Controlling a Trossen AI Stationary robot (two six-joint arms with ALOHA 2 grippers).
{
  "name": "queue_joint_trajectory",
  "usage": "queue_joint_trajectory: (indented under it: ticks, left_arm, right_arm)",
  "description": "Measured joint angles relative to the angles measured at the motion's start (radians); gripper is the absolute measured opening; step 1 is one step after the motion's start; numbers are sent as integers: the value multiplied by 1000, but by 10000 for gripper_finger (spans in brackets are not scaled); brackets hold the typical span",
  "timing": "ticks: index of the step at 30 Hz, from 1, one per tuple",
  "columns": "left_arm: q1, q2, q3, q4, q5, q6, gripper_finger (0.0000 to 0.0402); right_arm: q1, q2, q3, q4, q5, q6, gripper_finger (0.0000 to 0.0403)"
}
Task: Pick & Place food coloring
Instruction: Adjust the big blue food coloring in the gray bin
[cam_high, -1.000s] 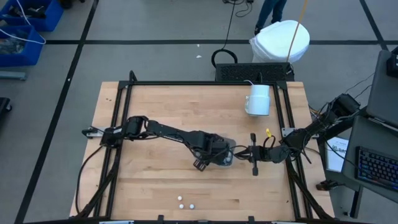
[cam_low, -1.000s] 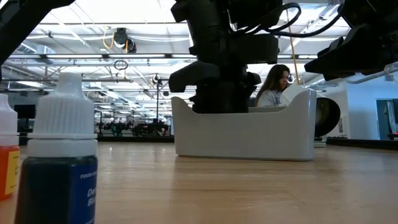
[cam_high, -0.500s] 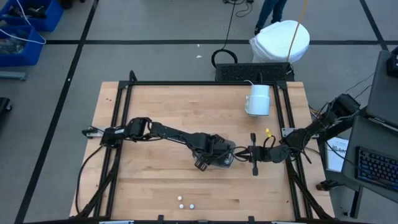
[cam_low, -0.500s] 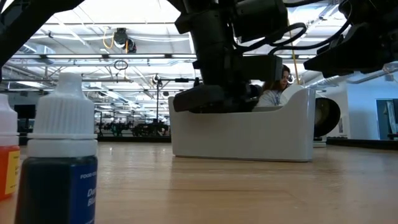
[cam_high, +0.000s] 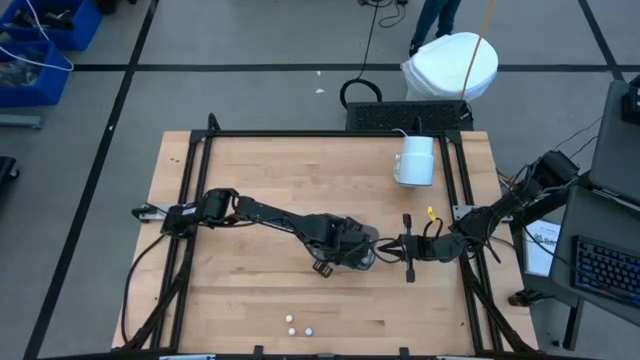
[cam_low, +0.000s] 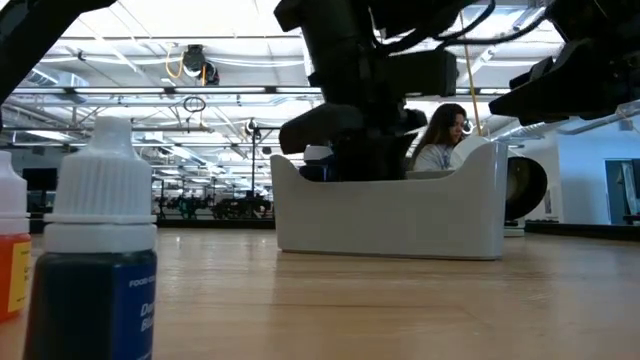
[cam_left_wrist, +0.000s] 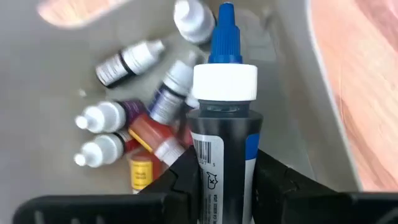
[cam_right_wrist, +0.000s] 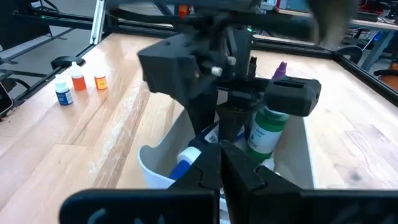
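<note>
The left gripper (cam_left_wrist: 227, 180) holds a blue-tipped, white-collared dark bottle (cam_left_wrist: 224, 130) on its side between its fingers, directly over the white tray (cam_low: 390, 215) at mid-desk. The right gripper is shut.

Left arm stretched low across the table, left gripper (cam_high: 345, 254) fingers clamped either side of something, right gripper (cam_high: 392, 245) just beside it, fingers pressed together

A wooden table (cam_high: 250, 170) with a black frame carries a pale tray (cam_low: 390, 215) near its middle, a large white mug (cam_high: 415, 160) toward the far right corner, and three small dropper bottles (cam_high: 298, 326) standing near the front edge.
</note>
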Motion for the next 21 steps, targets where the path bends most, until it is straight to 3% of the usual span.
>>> queue_joint_trajectory:
  ticks: [8, 13, 21]
  left_arm:
    - [-34, -83, 1, 74, -91, -16, 106]
    - [-66, -190, 2, 129, -93, -40, 107]
    - [-81, -371, -62, 202, 248, -87, 94]
  right_arm:
    - [0, 0, 0, -5, 0, 2, 0]
    - [0, 0, 0, -3, -1, 2, 0]
    - [0, 0, 0, 5, -3, 16, 0]
